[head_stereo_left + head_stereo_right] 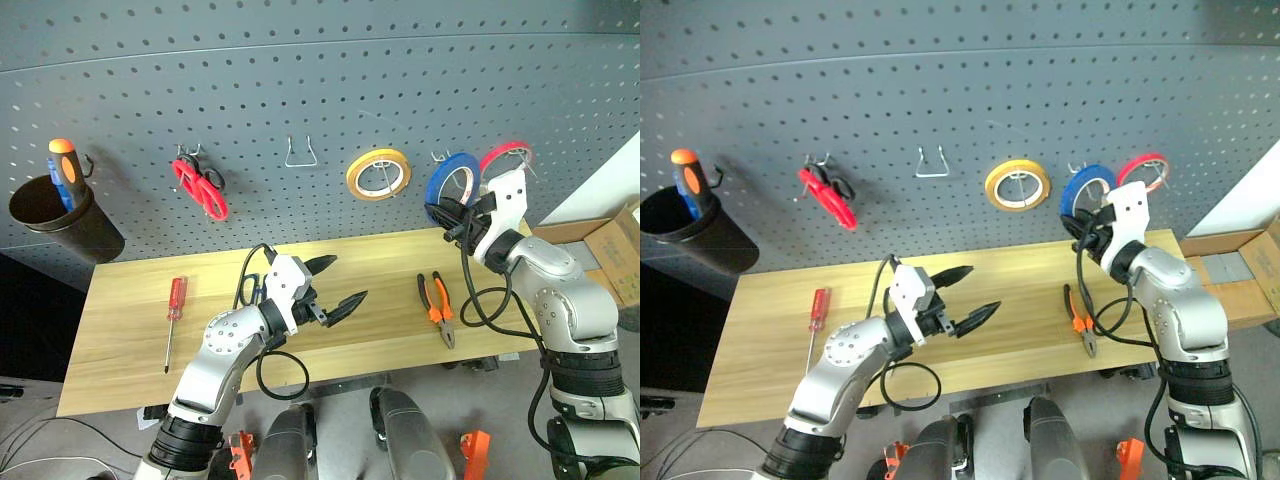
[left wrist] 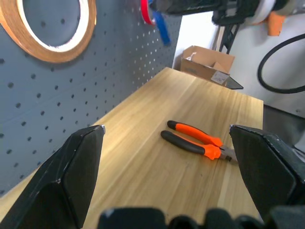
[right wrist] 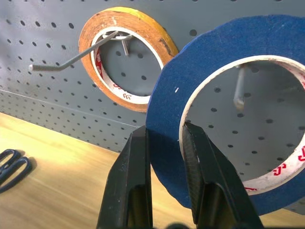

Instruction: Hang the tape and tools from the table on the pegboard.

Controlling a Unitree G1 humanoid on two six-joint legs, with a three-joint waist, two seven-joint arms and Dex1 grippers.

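Note:
My right gripper [image 1: 443, 214] is shut on the lower rim of the blue tape [image 1: 449, 181], holding it against the pegboard [image 1: 300, 80]. In the right wrist view a metal hook [image 3: 239, 90] shows through the tape's [image 3: 167, 109] hole, and my fingers [image 3: 135, 157] pinch the rim. On the table [image 1: 130, 350] lie the pliers [image 1: 437, 305] at the right, the red-handled screwdriver [image 1: 175, 308] at the left, and the dark scissors [image 1: 249, 288], partly hidden behind my left arm. My left gripper [image 1: 338, 284] hangs open over the table's middle, holding nothing.
On the pegboard hang a yellow roll [image 1: 378, 172], a red roll [image 1: 505, 155], red-handled scissors [image 1: 200, 186], a bare wire hook [image 1: 301, 152], and a dark cup [image 1: 55, 215] holding an orange-handled screwdriver [image 1: 62, 160]. Cardboard boxes [image 1: 610, 250] stand off the table's right end.

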